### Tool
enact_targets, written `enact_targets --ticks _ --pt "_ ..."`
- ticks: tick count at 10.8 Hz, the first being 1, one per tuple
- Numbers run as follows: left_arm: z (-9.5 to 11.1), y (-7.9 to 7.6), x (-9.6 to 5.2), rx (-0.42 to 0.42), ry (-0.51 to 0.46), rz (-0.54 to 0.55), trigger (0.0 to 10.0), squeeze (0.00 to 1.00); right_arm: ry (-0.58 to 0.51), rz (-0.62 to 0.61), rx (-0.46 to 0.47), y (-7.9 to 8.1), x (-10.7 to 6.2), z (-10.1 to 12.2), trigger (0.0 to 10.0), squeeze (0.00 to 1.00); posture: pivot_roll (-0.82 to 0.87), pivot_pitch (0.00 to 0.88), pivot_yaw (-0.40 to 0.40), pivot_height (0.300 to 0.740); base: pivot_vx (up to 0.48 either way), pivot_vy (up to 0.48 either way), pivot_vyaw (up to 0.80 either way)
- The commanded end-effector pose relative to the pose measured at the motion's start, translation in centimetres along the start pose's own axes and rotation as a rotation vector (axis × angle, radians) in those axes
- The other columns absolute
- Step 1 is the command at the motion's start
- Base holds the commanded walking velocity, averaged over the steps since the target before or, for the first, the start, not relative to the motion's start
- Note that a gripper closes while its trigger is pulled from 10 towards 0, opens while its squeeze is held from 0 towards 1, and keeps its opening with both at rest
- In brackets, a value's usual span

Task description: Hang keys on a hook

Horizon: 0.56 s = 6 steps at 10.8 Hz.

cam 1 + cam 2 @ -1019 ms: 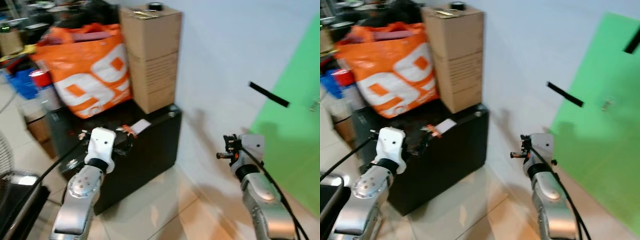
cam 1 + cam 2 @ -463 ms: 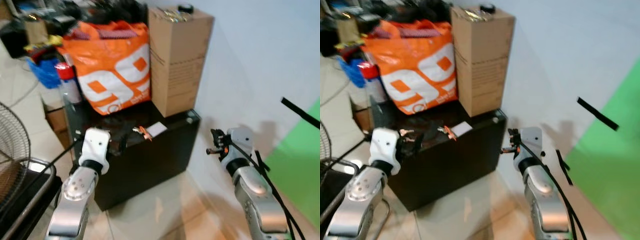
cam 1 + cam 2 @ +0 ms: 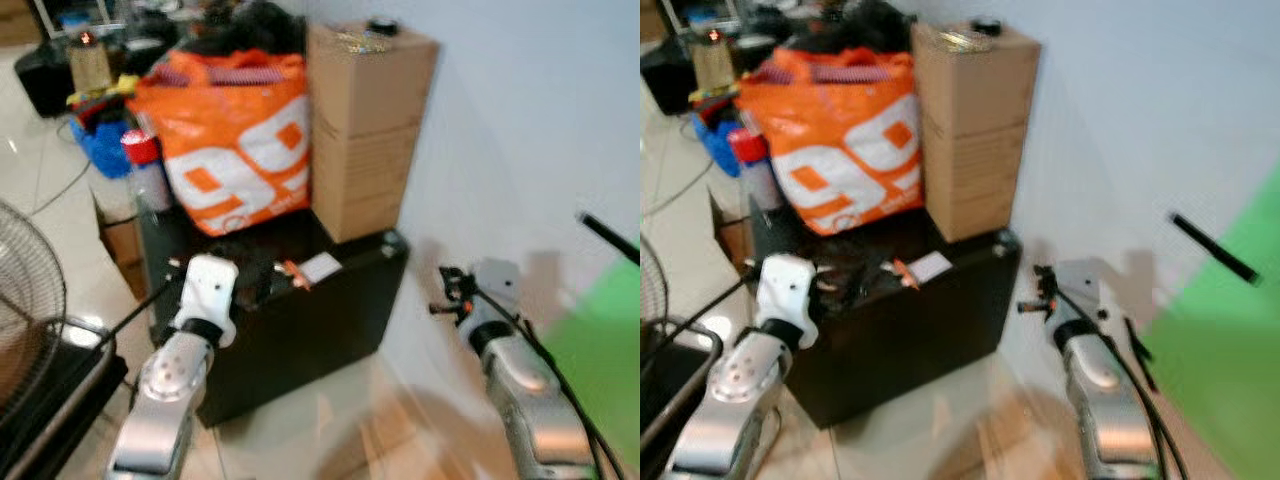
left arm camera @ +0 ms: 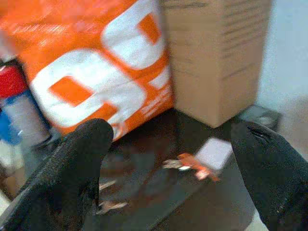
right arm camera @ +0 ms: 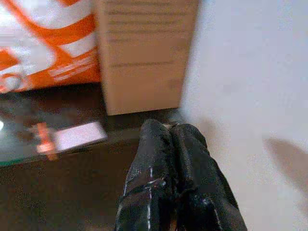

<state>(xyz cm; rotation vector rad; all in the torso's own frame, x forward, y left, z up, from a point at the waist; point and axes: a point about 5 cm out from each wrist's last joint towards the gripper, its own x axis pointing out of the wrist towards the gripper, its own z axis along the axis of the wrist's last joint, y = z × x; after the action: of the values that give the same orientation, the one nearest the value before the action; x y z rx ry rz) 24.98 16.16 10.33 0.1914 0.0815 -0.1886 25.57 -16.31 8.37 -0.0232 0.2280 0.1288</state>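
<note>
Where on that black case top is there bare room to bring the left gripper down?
Bare strip along the black case front edge, near the keys and white card. Crowded behind: orange bag and cardboard box.

A cluttered storage corner: an orange bag (image 3: 235,140) and cardboard box (image 3: 366,125) piled on a black case (image 3: 330,320).

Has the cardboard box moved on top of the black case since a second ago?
No. The cardboard box still stands at the black case's back corner, beside the orange bag; the camera turned, so the whole picture shifted.
</note>
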Motion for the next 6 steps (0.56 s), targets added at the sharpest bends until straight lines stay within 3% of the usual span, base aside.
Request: enact_targets --ticks 1,6 --pt "0.36 0.17 0.07 0.01 -0.013 0.009 10.0 1.0 -0.01 0.009 -0.019 0.09 0.27 0.39 10.0 0.0 0.0 0.0 -0.028 0.74 0.3 0.0 0.0" --pt "0.35 0.03 0.12 0.002 -0.009 0.003 10.0 1.0 -0.001 0.011 -0.024 0.04 0.28 0.22 10.0 0.0 0.0 0.0 -0.023 0.74 0.301 0.0 0.0"
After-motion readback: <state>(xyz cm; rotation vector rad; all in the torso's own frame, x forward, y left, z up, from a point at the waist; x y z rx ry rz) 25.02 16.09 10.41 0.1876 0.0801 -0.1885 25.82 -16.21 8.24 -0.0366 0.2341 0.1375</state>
